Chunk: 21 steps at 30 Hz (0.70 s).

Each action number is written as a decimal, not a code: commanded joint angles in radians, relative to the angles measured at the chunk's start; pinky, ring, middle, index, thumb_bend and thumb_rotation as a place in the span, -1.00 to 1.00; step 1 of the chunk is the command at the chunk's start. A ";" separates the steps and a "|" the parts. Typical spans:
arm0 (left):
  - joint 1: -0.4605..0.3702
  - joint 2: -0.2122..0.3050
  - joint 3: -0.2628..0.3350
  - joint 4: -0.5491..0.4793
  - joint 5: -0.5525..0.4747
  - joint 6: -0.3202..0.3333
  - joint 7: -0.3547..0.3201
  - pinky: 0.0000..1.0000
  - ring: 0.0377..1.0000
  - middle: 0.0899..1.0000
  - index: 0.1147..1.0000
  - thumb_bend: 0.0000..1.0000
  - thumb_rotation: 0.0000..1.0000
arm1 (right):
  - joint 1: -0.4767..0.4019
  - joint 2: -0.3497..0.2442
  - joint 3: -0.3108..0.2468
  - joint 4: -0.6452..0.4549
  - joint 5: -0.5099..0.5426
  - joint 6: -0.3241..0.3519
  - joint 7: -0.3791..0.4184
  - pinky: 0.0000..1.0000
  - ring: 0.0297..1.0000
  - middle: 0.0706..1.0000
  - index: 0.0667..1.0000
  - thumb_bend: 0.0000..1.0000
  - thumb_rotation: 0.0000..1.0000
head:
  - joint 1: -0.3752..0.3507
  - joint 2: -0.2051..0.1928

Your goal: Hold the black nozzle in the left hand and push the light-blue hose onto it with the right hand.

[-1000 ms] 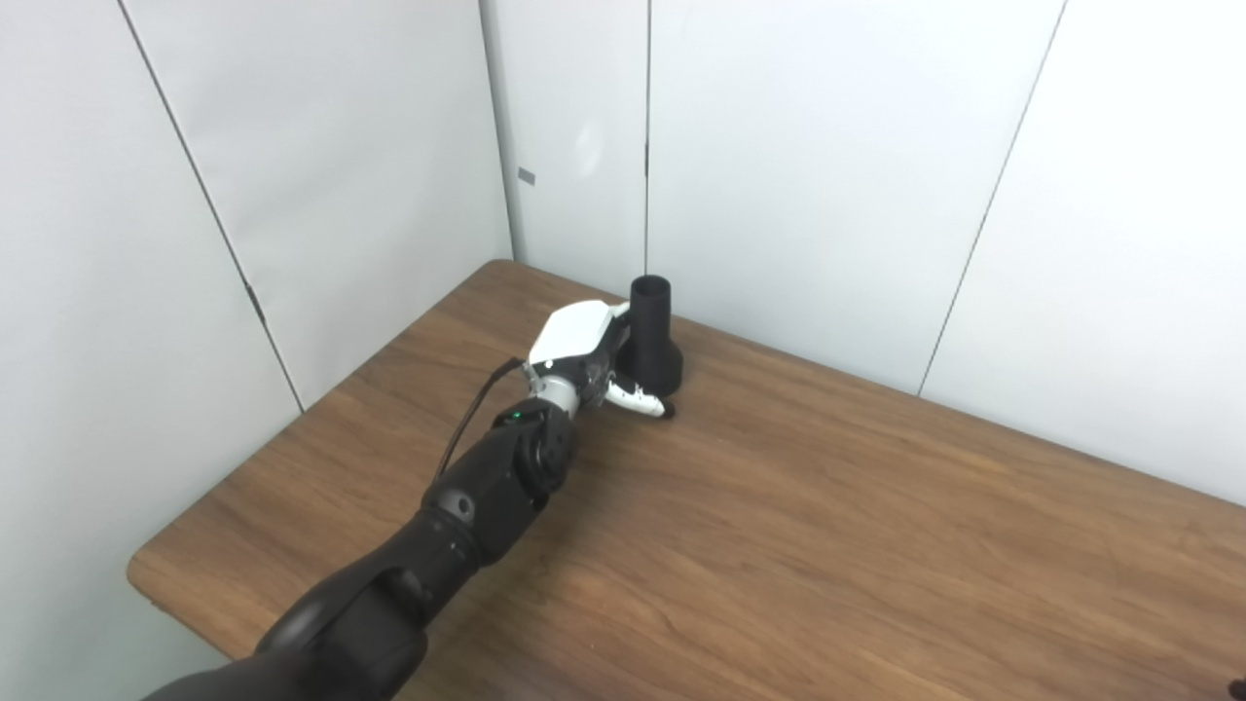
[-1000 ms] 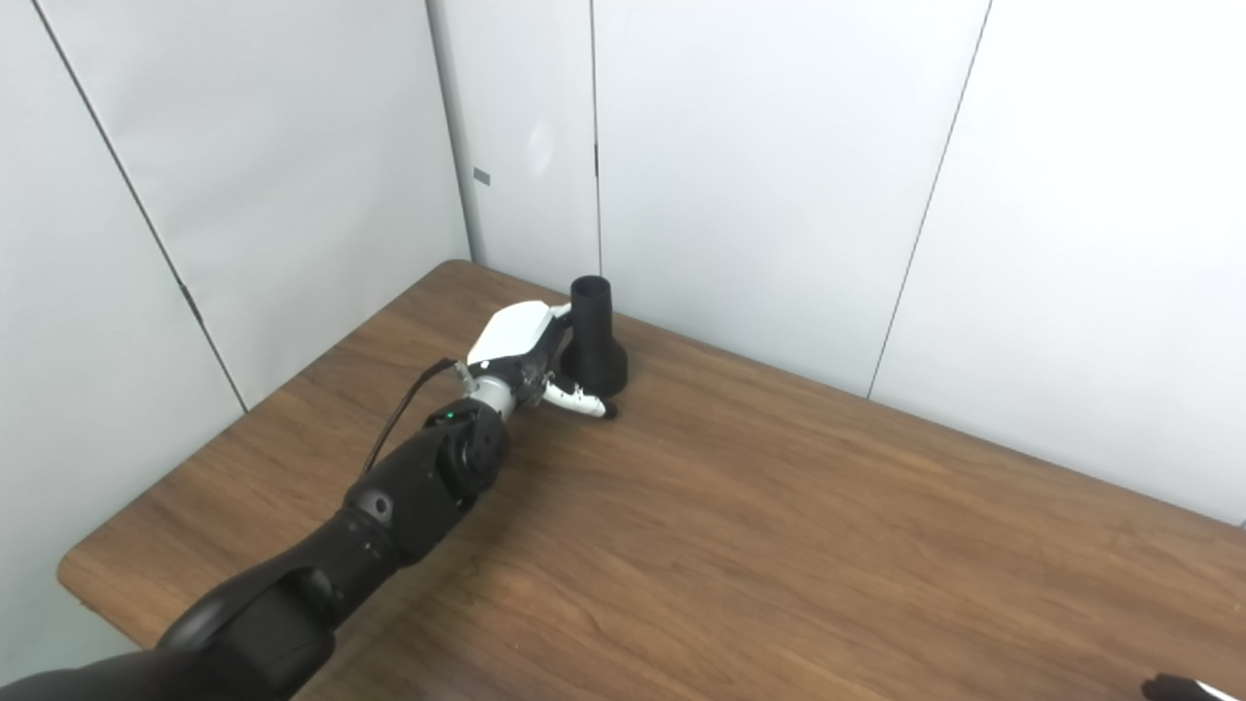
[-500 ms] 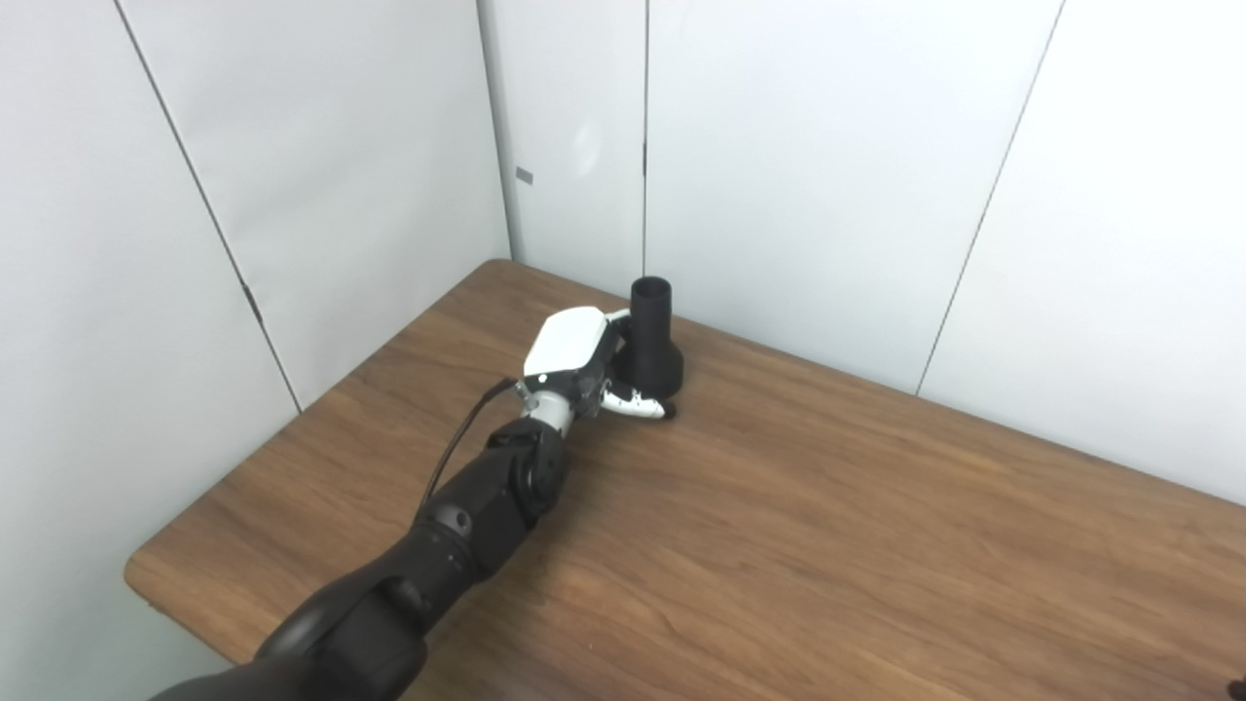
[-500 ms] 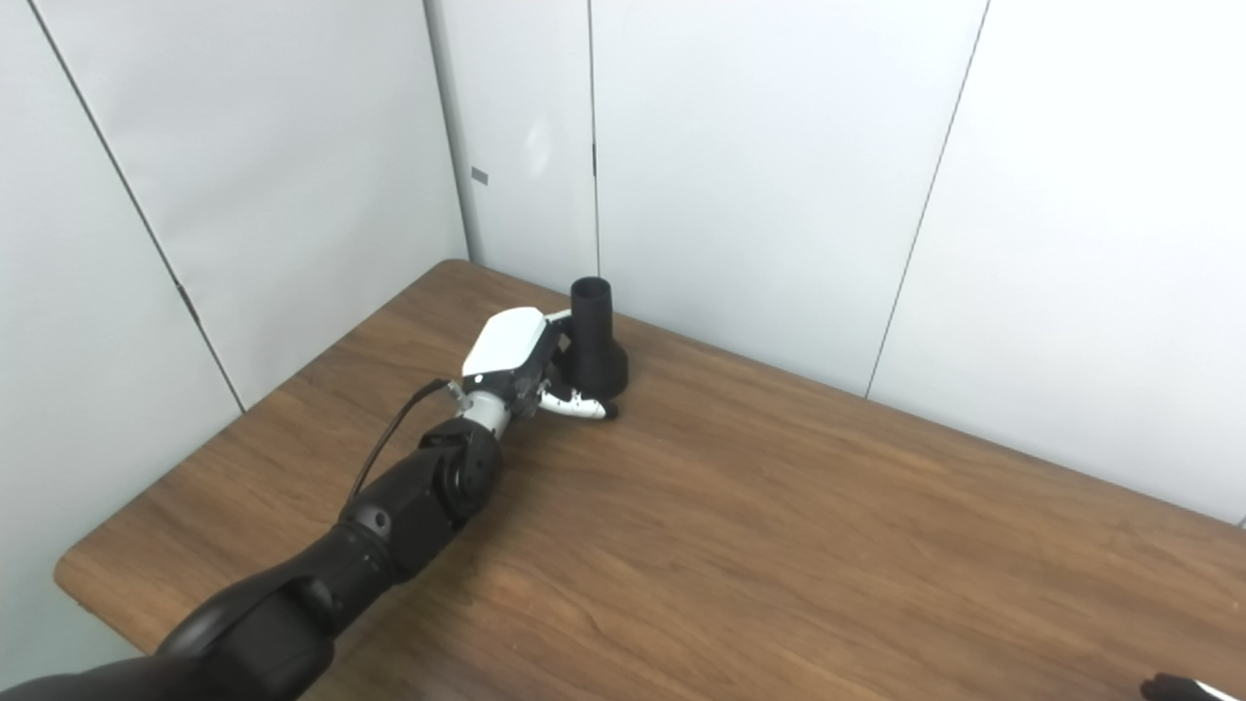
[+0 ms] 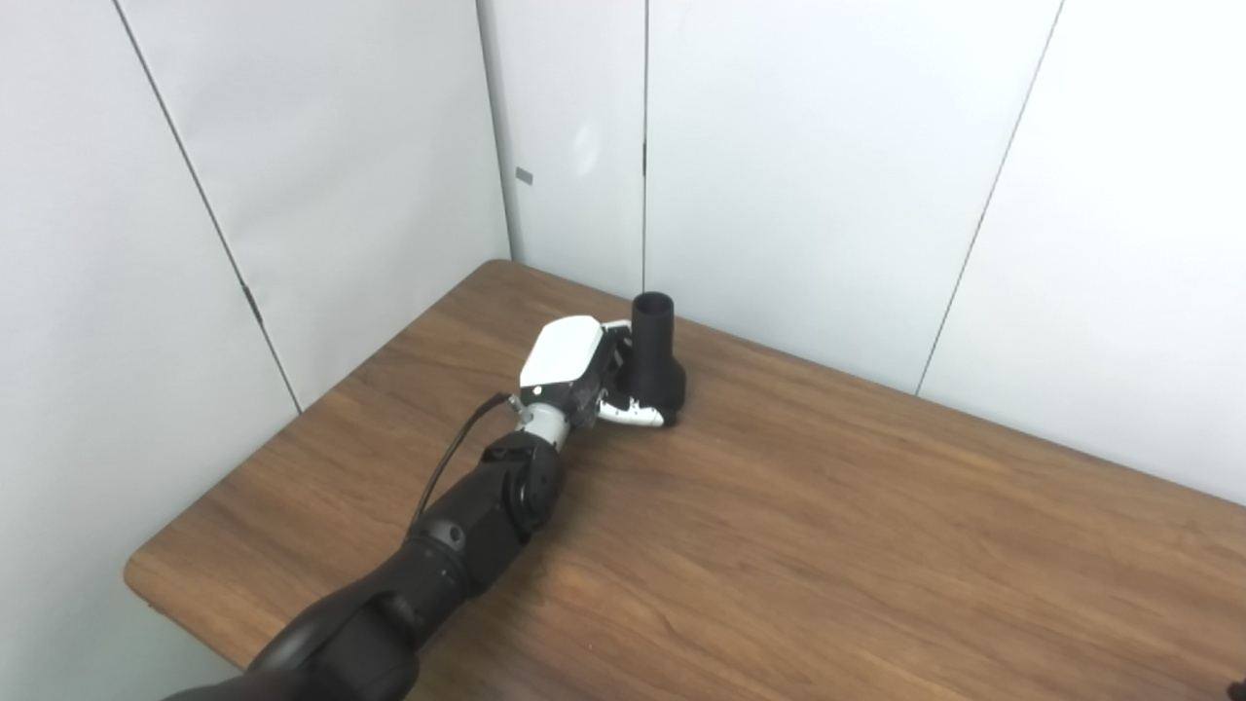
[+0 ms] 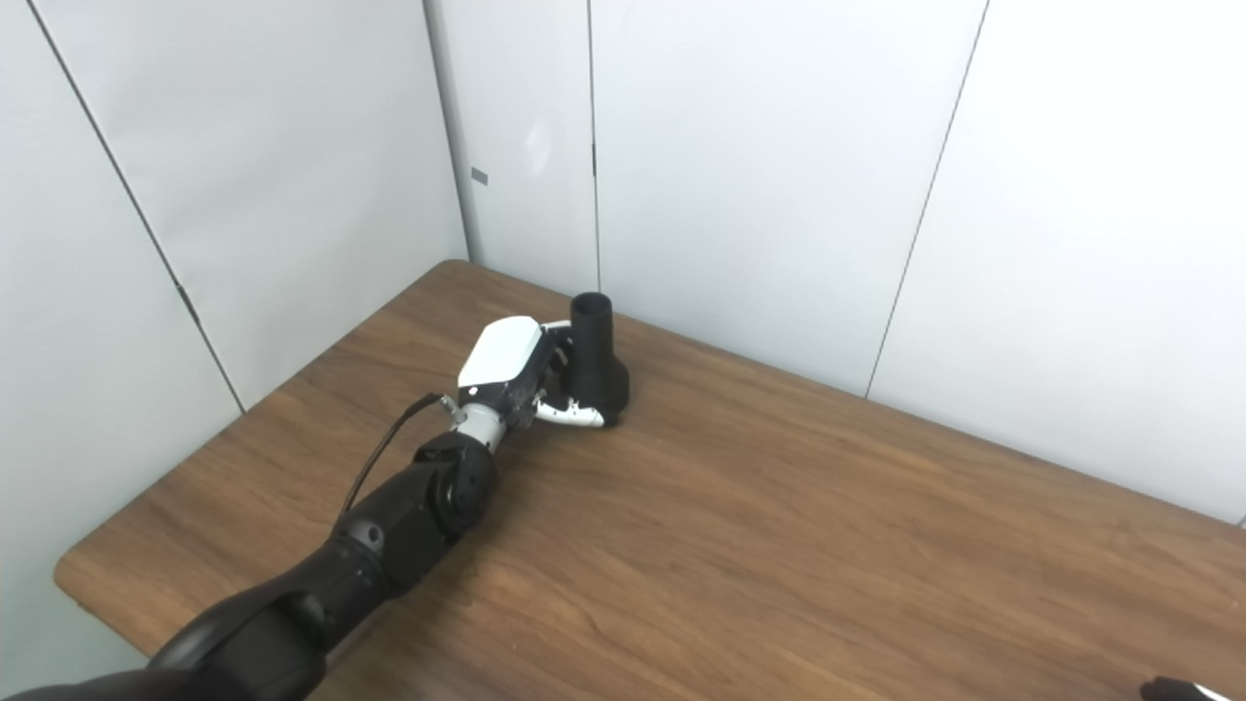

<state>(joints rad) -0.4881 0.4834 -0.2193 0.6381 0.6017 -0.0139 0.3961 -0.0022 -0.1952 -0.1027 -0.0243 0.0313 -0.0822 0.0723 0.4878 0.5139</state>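
Observation:
The black nozzle [image 5: 655, 355] stands on its wide base, narrow tube up, at the far left of the wooden table [image 5: 827, 555], close to the wall. My left hand [image 5: 582, 368] wraps it from the left, thumb across the front of the base and fingers behind it. It also shows in the right eye view [image 6: 596, 358]. Only a sliver of my right hand [image 6: 1183, 689] shows at the bottom right corner; I cannot tell how its fingers stand. No light-blue hose is in view.
White wall panels [image 5: 808, 175] run close behind the nozzle and along the table's left side. The table's left corner [image 5: 141, 574] is near my left forearm.
My left hand has closed around the nozzle's base and drawn it a little toward me, away from the wall. The nozzle stays upright.

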 commanded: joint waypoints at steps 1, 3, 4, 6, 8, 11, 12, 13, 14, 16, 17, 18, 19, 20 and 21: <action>0.033 -0.013 -0.028 0.012 0.016 -0.005 -0.030 -0.17 -0.05 0.05 0.05 0.87 -0.88 | -0.002 -0.017 -0.012 -0.027 0.008 0.004 0.000 0.07 0.27 0.28 0.20 -0.32 -0.27 | 0.000 0.004; 0.027 -0.009 -0.033 0.022 0.023 -0.013 -0.025 -0.24 -0.11 0.02 0.01 0.84 -0.94 | -0.002 -0.017 -0.011 -0.025 0.001 -0.004 -0.001 0.06 0.26 0.27 0.19 -0.34 -0.29 | 0.001 0.004; 0.026 -0.006 -0.038 0.021 0.026 -0.020 -0.025 -0.29 -0.16 0.00 -0.01 0.84 -0.96 | -0.002 -0.017 -0.010 -0.026 0.000 -0.004 0.000 0.06 0.25 0.27 0.19 -0.34 -0.29 | 0.001 0.004; 0.027 0.002 -0.049 0.016 0.029 -0.043 -0.024 -0.50 -0.41 -0.10 -0.10 0.21 -0.96 | -0.002 -0.017 -0.009 -0.029 0.000 0.001 0.001 0.07 0.26 0.28 0.19 -0.34 -0.27 | 0.000 0.005; 0.026 0.005 -0.055 0.020 0.027 -0.062 -0.021 -0.60 -0.53 -0.17 -0.09 0.08 -0.99 | -0.002 -0.016 -0.009 -0.028 0.001 0.000 0.001 0.07 0.27 0.28 0.20 -0.34 -0.26 | -0.001 0.005; 0.026 0.010 -0.072 0.022 0.039 -0.071 -0.021 -0.68 -0.63 -0.21 -0.09 0.05 -1.00 | -0.003 -0.016 -0.008 -0.022 -0.008 -0.016 -0.002 0.06 0.26 0.27 0.19 -0.36 -0.30 | -0.006 0.007; 0.028 0.010 -0.076 0.020 0.046 -0.071 -0.020 -0.68 -0.63 -0.24 -0.09 0.04 -1.00 | -0.003 -0.018 -0.007 -0.024 -0.011 -0.015 -0.002 0.06 0.25 0.27 0.19 -0.36 -0.30 | -0.006 0.007; 0.031 0.010 -0.079 0.012 0.054 -0.070 -0.018 -0.69 -0.65 -0.27 -0.09 0.04 -1.00 | -0.002 -0.019 -0.007 -0.027 -0.012 -0.012 0.000 0.07 0.26 0.28 0.20 -0.36 -0.29 | -0.006 0.007; 0.037 0.010 -0.079 0.002 0.052 -0.078 -0.021 -0.70 -0.67 -0.28 -0.09 0.04 -1.00 | -0.001 -0.019 -0.007 -0.030 -0.011 -0.009 0.000 0.09 0.28 0.29 0.21 -0.38 -0.29 | -0.006 0.007; 0.042 0.010 -0.079 -0.008 0.053 -0.078 -0.027 -0.71 -0.68 -0.29 -0.09 0.03 -1.00 | 0.000 -0.019 -0.008 -0.031 -0.007 -0.011 0.002 0.10 0.28 0.30 0.22 -0.39 -0.32 | -0.010 0.010; 0.044 0.011 -0.079 -0.011 0.053 -0.080 -0.030 -0.71 -0.68 -0.30 -0.09 0.03 -1.00 | 0.000 -0.019 -0.009 -0.031 -0.002 -0.011 0.004 0.09 0.28 0.29 0.21 -0.38 -0.32 | -0.010 0.010; 0.044 0.011 -0.081 -0.016 0.057 -0.078 -0.030 -0.72 -0.69 -0.31 -0.09 0.03 -1.00 | 0.001 -0.019 -0.010 -0.031 0.001 -0.011 0.005 0.08 0.27 0.29 0.21 -0.38 -0.32 | -0.010 0.010; 0.045 0.013 -0.084 -0.020 0.062 -0.077 -0.030 -0.72 -0.69 -0.30 -0.09 0.03 -1.00 | 0.001 -0.019 -0.010 -0.030 0.000 -0.014 0.006 0.07 0.27 0.28 0.21 -0.37 -0.32 | -0.010 0.010; 0.045 0.014 -0.087 -0.022 0.066 -0.079 -0.030 -0.72 -0.69 -0.30 -0.08 0.03 -1.00 | 0.001 -0.020 -0.010 -0.030 -0.005 -0.017 0.005 0.06 0.26 0.28 0.20 -0.37 -0.30 | -0.010 0.010; 0.045 0.016 -0.089 -0.026 0.071 -0.079 -0.031 -0.71 -0.67 -0.28 -0.08 0.04 -1.00 | 0.002 -0.020 -0.009 -0.031 -0.008 -0.016 0.003 0.06 0.26 0.28 0.20 -0.37 -0.27 | -0.010 0.010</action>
<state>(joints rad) -0.4637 0.4881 -0.2857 0.6119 0.6466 -0.0922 0.4134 0.0020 -0.1961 -0.1032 -0.0289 0.0271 -0.0828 0.0778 0.4786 0.5231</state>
